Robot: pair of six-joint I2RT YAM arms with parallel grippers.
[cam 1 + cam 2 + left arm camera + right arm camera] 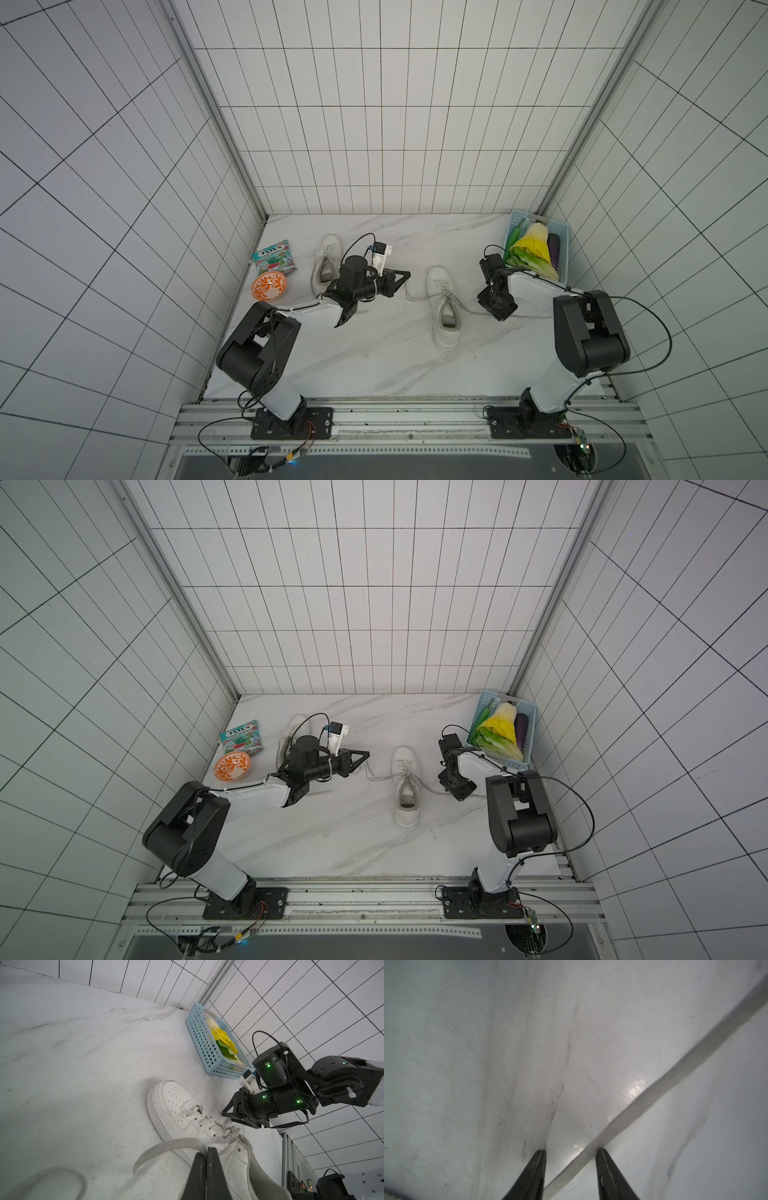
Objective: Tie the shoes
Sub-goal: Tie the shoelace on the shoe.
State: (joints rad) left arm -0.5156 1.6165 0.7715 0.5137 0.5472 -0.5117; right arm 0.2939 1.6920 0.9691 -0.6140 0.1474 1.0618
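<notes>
Two white shoes lie on the marble table. The nearer shoe sits mid-table, toe pointing to the back wall, with a lace trailing to each side. My left gripper is shut on the left lace, just left of this shoe and lifted off the table. My right gripper points down at the table right of the shoe. Its jaws stand apart, with the right lace lying between the fingertips. The other shoe lies behind my left arm, partly hidden.
A blue basket of vegetables stands at the back right, close behind my right wrist. An orange patterned bowl and a colourful packet lie at the left wall. Tiled walls close in three sides.
</notes>
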